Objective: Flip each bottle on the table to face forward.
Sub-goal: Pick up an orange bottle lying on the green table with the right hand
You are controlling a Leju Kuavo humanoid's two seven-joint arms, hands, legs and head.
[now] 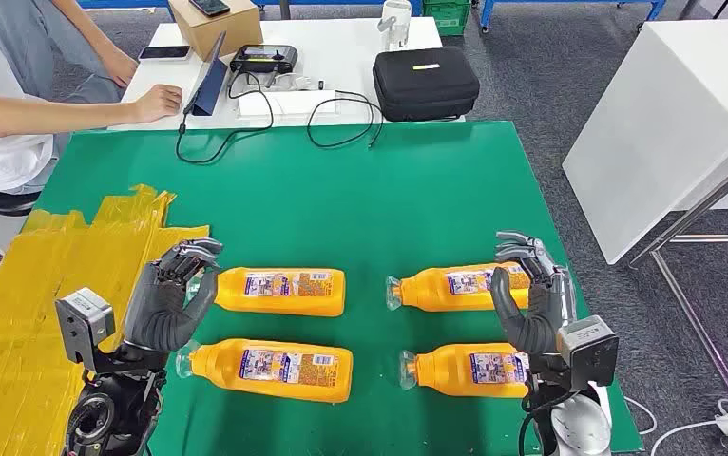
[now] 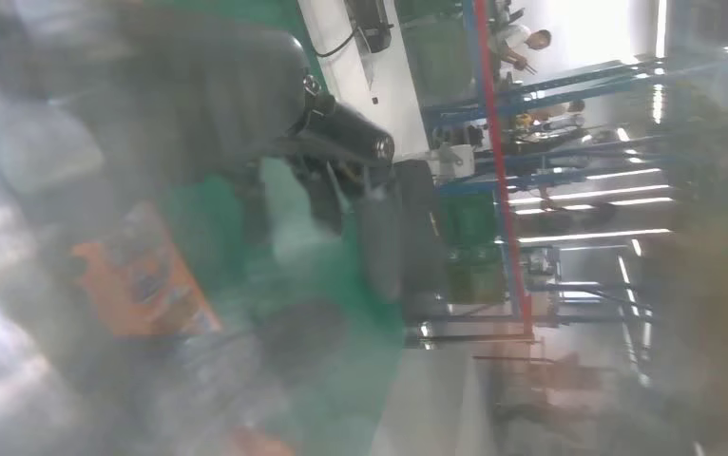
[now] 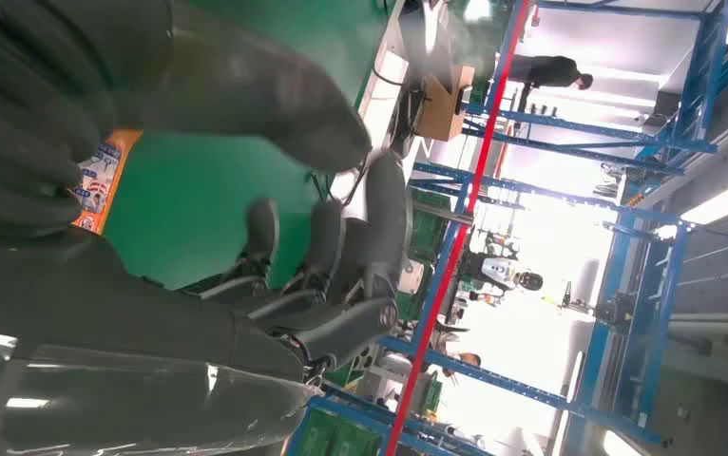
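Four orange bottles lie on their sides on the green table, clear caps to the left and labels up. The far left bottle has my left hand raised just beyond its cap end, fingers loosely apart and holding nothing. The near left bottle lies in front of it. My right hand hovers over the base end of the far right bottle, fingers spread and empty. The near right bottle lies below it. The blurred left wrist view shows an orange bottle; the right wrist view shows an orange label past the thumb.
Yellow tape covers the table's left part. Behind it a white table carries a black case, cables, a tablet and a cardboard box. A seated person rests a hand there. A white cabinet stands to the right.
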